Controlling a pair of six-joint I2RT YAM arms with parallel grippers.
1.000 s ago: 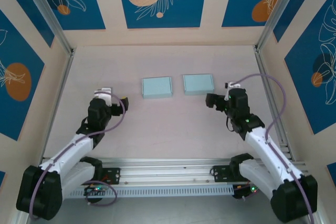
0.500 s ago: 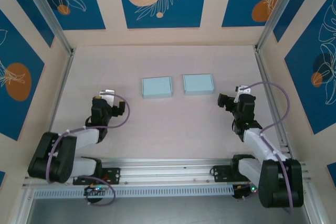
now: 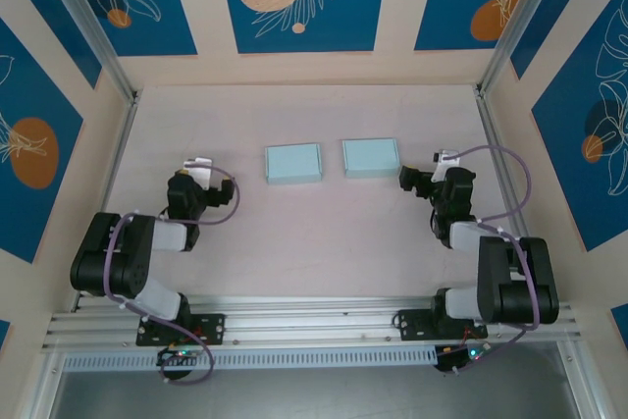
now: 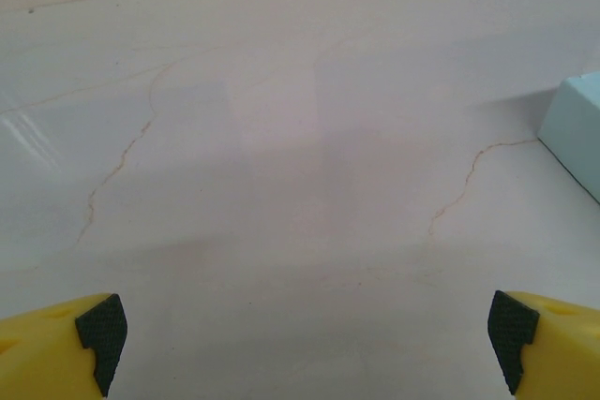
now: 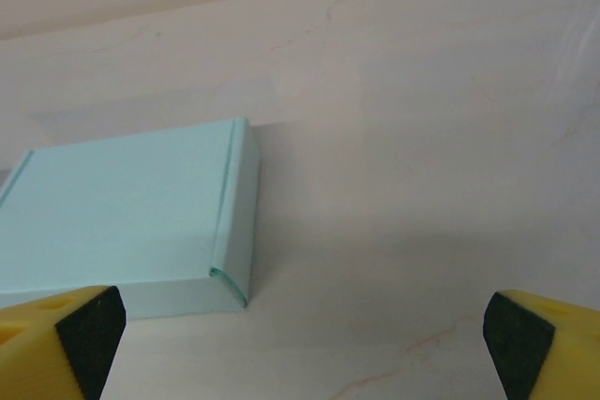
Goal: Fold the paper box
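Seen from above, your left arm (image 3: 123, 262) has lowered its gripper toward the table over the last second. Its elbow is tucked in and its wrist now sits low at the left of the table (image 3: 314, 242). The left gripper (image 4: 306, 333) is spread wide, with nothing between its yellow fingers and bare table ahead of it.

Moving right, the left box (image 3: 293, 163) lies flat and closed near the middle of the table, in the same place as a second ago. One pale blue corner of it shows at the right edge of the left wrist view. Just beside it, across a narrow gap, the right box (image 3: 371, 157) lies the same way — closed, lid down, unmoved.

Further right, the right gripper (image 5: 298, 334) is also spread wide and holds nothing. Its wrist view looks at the right box from low down, near it but not touching. The right arm (image 3: 510, 277) has likewise lowered its gripper toward the table.

Judging from this, both boxes look finished and the arms are coming down — the folding seems done, with nothing left to grasp.
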